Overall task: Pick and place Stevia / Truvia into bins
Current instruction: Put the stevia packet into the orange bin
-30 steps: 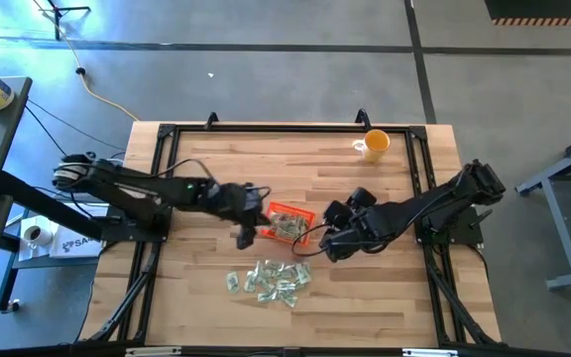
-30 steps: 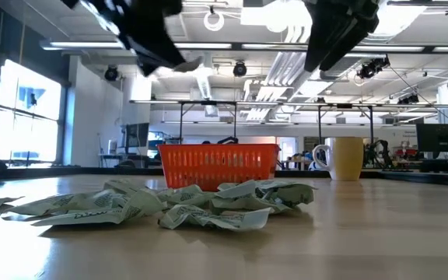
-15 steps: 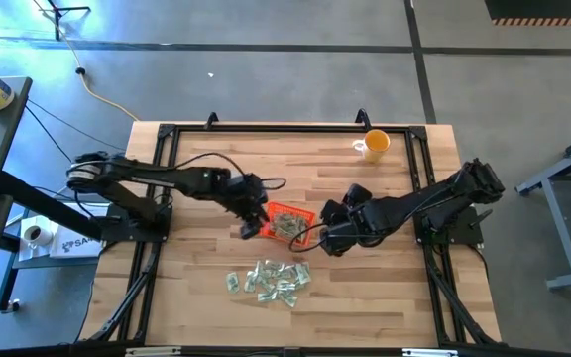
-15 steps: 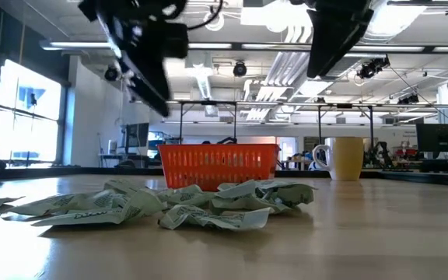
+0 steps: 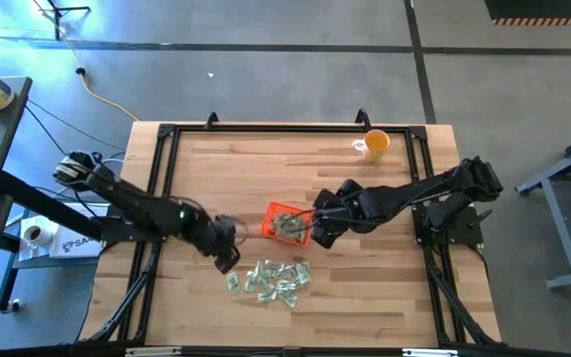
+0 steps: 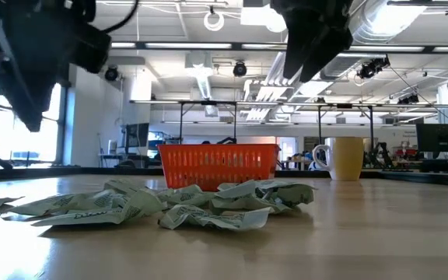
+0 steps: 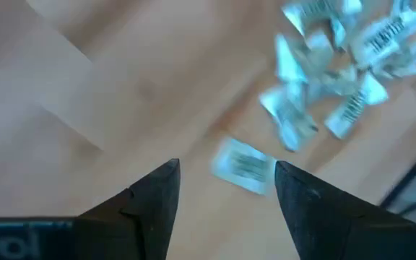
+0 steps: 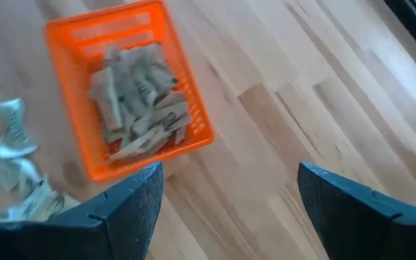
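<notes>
A heap of green-and-white Stevia / Truvia packets (image 5: 271, 280) lies on the wooden table near its front edge, with one packet (image 7: 242, 165) a little apart on its left. More packets (image 8: 137, 101) lie inside the orange bin (image 5: 287, 223), which stands flat mid-table. My left gripper (image 5: 226, 262) hangs open above the table just left of the heap, and its fingers (image 7: 157, 191) are bare. My right gripper (image 5: 318, 231) stands open above the table beside the bin's right side, with nothing between its fingers (image 8: 132, 198).
An orange-yellow cup (image 5: 373, 145) stands at the far right of the table. A black frame (image 5: 167, 139) runs along the table's edges. Bare wood lies left of the bin and behind it.
My left gripper has left the bin's left side and swung toward the table's near edge and down, ending beside the heap's left end. My right gripper has shifted a little toward the bin. The heap and the bin stay where they were.
</notes>
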{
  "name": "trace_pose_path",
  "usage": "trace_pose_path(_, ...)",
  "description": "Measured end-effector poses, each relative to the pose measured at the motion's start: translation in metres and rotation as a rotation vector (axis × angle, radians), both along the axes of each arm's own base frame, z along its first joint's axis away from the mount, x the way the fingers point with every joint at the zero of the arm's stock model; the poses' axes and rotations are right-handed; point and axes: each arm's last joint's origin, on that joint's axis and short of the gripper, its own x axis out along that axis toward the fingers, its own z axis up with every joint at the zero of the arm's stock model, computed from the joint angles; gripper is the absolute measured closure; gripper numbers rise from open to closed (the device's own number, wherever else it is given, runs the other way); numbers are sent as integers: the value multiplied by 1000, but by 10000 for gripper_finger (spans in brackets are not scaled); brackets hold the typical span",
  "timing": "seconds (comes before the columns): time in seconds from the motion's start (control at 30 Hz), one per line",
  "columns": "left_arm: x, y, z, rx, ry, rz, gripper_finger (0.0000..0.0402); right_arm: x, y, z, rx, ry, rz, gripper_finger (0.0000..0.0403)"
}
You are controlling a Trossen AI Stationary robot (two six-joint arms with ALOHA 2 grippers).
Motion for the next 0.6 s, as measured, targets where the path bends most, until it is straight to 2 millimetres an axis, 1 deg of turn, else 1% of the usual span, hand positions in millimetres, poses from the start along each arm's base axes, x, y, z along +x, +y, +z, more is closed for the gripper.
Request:
trace_pose_path(0.07,0,-18,-6,-24,0,52,146,0,-1,0,16,-6,-27,94)
trace_pose_path(0.2,-3,-41,-20,-32,39,175,145,0,0,0,9,-8,-29,94)
trace_pose_path(0.27,-5,-49,-29,-27,57,229,142,0,-1,0,8,-7,-30,94)
trace_pose_path(0.4,0,-65,-44,-58,43,316,141,0,-1,0,-5,-4,-29,94)
trace_pose_path(0.53,12,-76,-59,-92,5,382,146,-1,-1,0,-26,22,21,94)
trace_pose_path(0.6,19,-81,-62,-87,13,394,148,-1,-1,0,-41,39,57,94)
